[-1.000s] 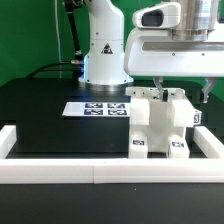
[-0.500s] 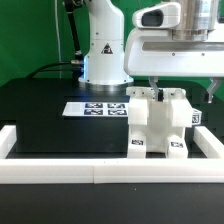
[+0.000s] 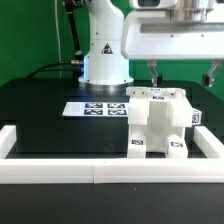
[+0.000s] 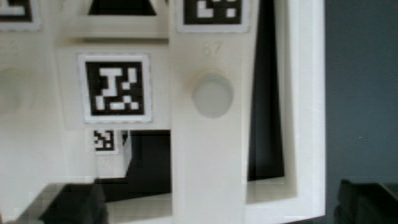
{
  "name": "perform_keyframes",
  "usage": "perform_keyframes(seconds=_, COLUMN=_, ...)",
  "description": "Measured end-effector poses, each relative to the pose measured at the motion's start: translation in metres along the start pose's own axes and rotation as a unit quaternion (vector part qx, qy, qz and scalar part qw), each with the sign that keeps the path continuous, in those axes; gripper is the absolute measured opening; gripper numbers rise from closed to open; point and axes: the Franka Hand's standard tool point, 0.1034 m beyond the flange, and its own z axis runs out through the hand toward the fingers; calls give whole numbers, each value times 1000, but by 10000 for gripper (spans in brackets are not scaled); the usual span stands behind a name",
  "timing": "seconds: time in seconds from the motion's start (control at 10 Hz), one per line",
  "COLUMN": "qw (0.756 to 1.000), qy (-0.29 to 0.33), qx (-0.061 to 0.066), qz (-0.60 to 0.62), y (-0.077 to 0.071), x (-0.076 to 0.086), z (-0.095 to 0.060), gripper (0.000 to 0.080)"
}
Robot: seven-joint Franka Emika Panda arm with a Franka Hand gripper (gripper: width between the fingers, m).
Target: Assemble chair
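Note:
The white chair (image 3: 160, 125), blocky with black-and-white tags, stands on the black table at the exterior view's right, against the white border rail. My gripper (image 3: 182, 76) hangs open and empty just above its top, one finger over the middle and the other past the right side, touching nothing. In the wrist view the chair (image 4: 210, 100) fills the picture with a tagged slab and an upright post. My gripper (image 4: 217, 208) shows only as two dark fingertips (image 4: 71, 205) wide apart at the picture's edge, with the post between them.
The marker board (image 3: 97, 108) lies flat on the table by the robot base (image 3: 103, 60). The white border rail (image 3: 90, 172) runs along the near edge and up both sides.
My gripper has risen straight up from around the chair's top and now hangs above it. The chair has not moved.

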Motion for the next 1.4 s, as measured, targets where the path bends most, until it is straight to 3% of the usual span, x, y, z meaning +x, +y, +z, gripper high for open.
perform_keyframes(seconds=0.3, qw=1000, qy=6, qx=10, qz=19, y=-13, x=-15, z=-19, gripper=649)
perform_keyframes(seconds=0.4, qw=999, qy=6, qx=12, qz=32, y=-20, x=-24, z=-20, gripper=649)
perform_keyframes(seconds=0.9, qw=998, qy=0, qx=10, qz=56, y=-20, x=-30, z=-17, gripper=649)
perform_keyframes(seconds=1.2, qw=994, qy=0, qx=12, qz=112, y=-34, x=-74, z=-3, gripper=649)
perform_keyframes(seconds=1.4, qw=992, qy=2, qx=8, qz=124, y=-45, x=-90, z=11, gripper=649)
